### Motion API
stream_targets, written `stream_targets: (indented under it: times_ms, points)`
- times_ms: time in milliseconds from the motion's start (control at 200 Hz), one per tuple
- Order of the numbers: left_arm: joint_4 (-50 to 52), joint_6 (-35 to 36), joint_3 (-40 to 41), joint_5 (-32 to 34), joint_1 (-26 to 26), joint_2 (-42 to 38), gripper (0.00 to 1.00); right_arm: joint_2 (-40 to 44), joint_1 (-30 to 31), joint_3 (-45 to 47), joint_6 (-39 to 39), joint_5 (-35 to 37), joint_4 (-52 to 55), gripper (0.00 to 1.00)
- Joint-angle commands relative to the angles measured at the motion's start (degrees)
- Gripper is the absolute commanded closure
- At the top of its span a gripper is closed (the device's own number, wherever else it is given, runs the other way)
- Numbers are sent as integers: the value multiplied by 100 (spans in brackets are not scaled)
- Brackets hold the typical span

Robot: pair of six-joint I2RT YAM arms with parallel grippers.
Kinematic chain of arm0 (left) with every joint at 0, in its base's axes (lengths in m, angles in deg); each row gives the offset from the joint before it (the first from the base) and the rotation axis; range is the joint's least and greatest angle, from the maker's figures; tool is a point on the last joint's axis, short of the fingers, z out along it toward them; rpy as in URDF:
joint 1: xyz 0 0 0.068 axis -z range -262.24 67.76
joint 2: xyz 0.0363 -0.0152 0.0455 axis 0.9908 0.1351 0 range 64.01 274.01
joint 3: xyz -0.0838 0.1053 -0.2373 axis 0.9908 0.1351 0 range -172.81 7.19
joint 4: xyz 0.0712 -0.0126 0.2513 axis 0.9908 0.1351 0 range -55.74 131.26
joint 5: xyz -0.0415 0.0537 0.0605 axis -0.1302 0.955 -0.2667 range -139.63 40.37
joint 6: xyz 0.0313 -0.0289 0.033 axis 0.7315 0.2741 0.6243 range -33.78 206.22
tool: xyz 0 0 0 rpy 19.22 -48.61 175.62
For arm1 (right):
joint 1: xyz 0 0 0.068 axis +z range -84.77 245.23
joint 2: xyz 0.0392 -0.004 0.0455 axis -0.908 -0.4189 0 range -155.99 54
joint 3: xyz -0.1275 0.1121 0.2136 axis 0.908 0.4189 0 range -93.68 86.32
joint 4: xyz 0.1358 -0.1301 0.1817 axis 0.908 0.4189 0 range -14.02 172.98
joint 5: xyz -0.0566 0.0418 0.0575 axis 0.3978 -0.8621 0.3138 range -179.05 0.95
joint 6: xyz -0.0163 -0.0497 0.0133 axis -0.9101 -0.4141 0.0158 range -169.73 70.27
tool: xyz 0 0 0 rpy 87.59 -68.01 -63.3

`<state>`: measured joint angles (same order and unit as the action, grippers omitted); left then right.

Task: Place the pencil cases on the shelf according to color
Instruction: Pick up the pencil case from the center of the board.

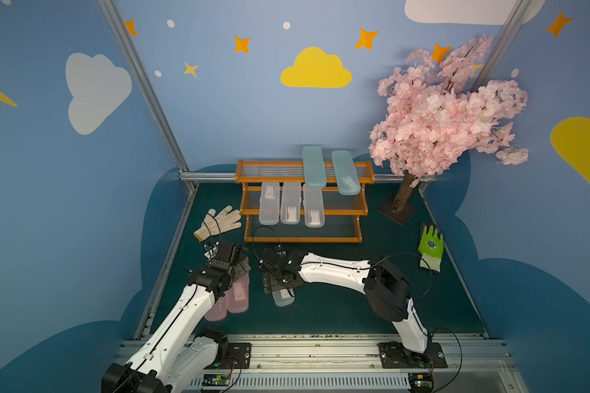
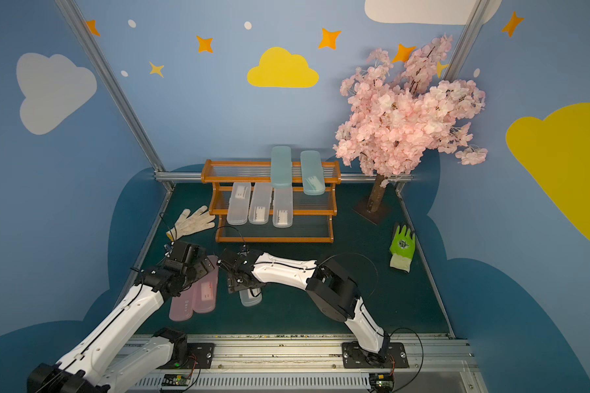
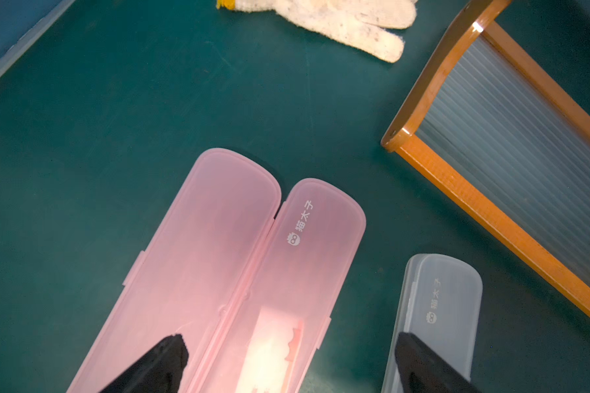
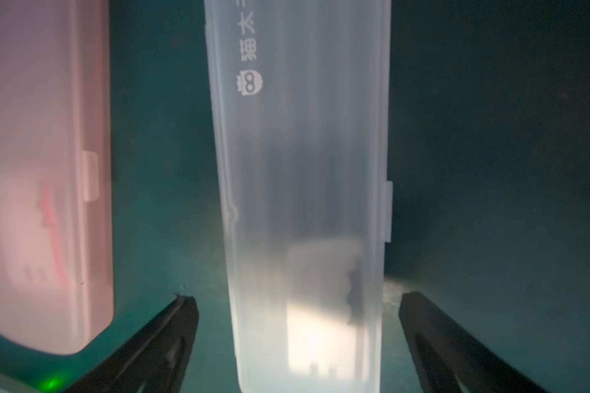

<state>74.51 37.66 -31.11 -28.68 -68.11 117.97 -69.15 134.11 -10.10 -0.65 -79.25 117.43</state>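
Observation:
The orange-brown shelf (image 1: 361, 207) stands at the back of the green mat. Two light blue pencil cases (image 1: 314, 166) (image 1: 345, 172) lie on its top tier and three clear-white ones (image 1: 269, 203) (image 1: 290, 203) (image 1: 313, 206) on the middle tier. Two pink cases (image 3: 218, 245) (image 3: 317, 251) lie side by side on the mat, front left. My left gripper (image 3: 292, 357) hangs open above them, one finger over the left pink case, the other over a clear case (image 3: 447, 306). My right gripper (image 4: 300, 326) is open and straddles that clear case (image 4: 304, 170), with a gap on each side.
A white knit glove (image 1: 218, 221) lies left of the shelf. A green glove (image 1: 430, 245) lies at the right edge. A pink blossom tree (image 1: 440, 112) rises from a base (image 1: 397, 207) at the back right. Blue walls close in three sides.

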Motion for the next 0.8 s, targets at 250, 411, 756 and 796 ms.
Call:
stream_targets:
  times_ms: [250,411,756,796]
  points:
    - [-373,114,172,-877,-195,753,0,-198,89,260,-58,376,1043,4]
    - [-706,101,196,-1386,-136,936,0,631,87,1449,7,569,684,6]
    - [-381,78,196,-976,72,419,0,2416,61,3358,-1008,570,-667,2]
    - [-384,105,223,-926,71,323,0,2423,28,3408,-1270,442,-780,2]
